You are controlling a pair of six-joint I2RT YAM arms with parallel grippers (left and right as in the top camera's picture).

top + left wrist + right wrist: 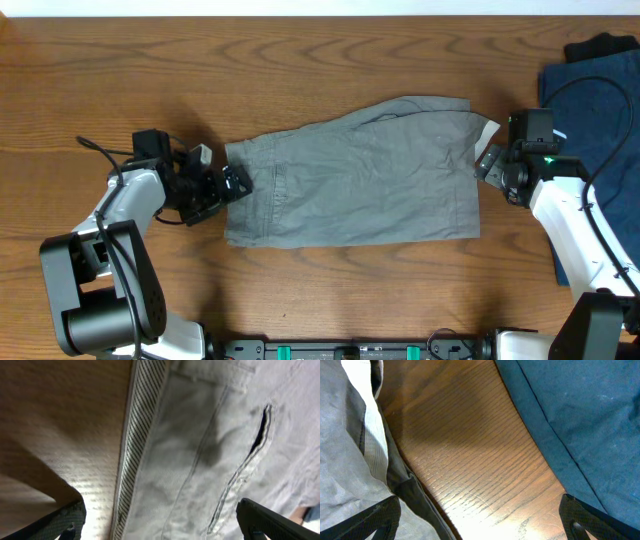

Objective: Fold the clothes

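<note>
My left hand (228, 183) sits at middle left of the overhead frame, released and holding nothing. Its fingers (60, 520) stand far apart in the bottom corners of my left wrist view. Between them runs the striped waistband (132, 460) of the grey-khaki shorts (360, 175), with a dark pocket slit (260, 430) toward the upper right of that view. I cannot tell whether either finger touches the cloth.

My right hand (490, 163), at middle right of the overhead frame, is released as well, its fingers (370, 522) apart in the lower corners of its wrist view. Bare tabletop (470, 460) lies between them, the shorts' edge fills the left side, and a dark blue garment (580, 420) fills the upper right.

The shorts lie spread flat in the centre of the tabletop, between my two hands.
</note>
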